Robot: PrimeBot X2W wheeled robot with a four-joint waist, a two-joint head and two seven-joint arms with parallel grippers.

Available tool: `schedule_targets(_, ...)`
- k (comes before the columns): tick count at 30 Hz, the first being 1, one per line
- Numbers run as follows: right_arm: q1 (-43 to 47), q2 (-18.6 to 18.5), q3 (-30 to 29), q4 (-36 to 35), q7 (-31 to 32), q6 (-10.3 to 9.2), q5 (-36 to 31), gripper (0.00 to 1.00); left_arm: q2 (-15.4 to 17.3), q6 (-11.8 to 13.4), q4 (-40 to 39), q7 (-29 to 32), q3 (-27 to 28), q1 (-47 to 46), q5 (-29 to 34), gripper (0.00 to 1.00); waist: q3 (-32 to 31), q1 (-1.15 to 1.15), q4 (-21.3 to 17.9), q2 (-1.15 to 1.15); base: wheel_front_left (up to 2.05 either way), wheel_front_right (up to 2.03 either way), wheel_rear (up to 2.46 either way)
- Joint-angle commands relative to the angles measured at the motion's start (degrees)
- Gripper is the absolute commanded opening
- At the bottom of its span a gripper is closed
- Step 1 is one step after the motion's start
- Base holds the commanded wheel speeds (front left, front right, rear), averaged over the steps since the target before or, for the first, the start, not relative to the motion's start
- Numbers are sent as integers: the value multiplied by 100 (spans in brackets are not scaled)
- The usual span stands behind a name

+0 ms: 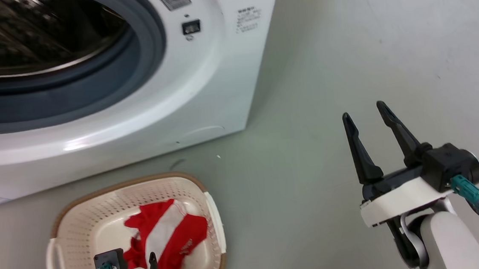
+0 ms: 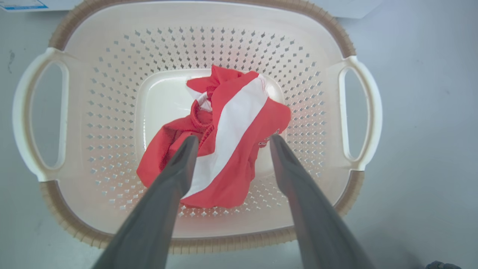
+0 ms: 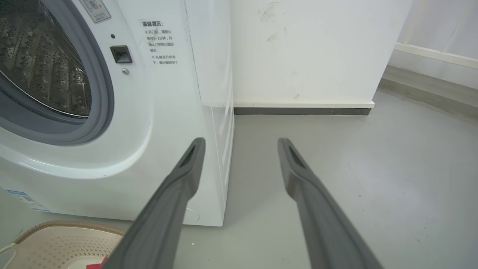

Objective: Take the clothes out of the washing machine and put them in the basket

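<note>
Head view: the clothes lay in the basket before the washing machine. Our right gripper stood spread, fingers up, empty.

Left wrist view: our left gripper pointed down, spread, over the fabric. We judged that closing low could drag it out.

Right wrist view: the visible drum portion held no garment.

Grey floor meets a white wall, seemingly scuffed, above dark skirting.

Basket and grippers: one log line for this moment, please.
clothes in basket | left gripper open over basket | right gripper open, empty
</note>
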Motion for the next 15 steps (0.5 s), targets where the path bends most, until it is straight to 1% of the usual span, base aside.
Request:
schedule_targets(1,115,2,-42,-23,36,-4,-51,100,-12,-26,-62,-13,9,127,43,100,-570,0,456,0,0,0,0)
schedule_targets(8,603,4,-322,-255,331,-4,-226,100,-31,-82,-930,-14,167,386,289,100,-1225,0,888,0,0,0,0)
schedule_targets(15,1003,4,-474,-494,575,-4,-308,100,-114,-82,-2112,-14,452,654,599,100,-1677,0,1188,0,0,0,0)
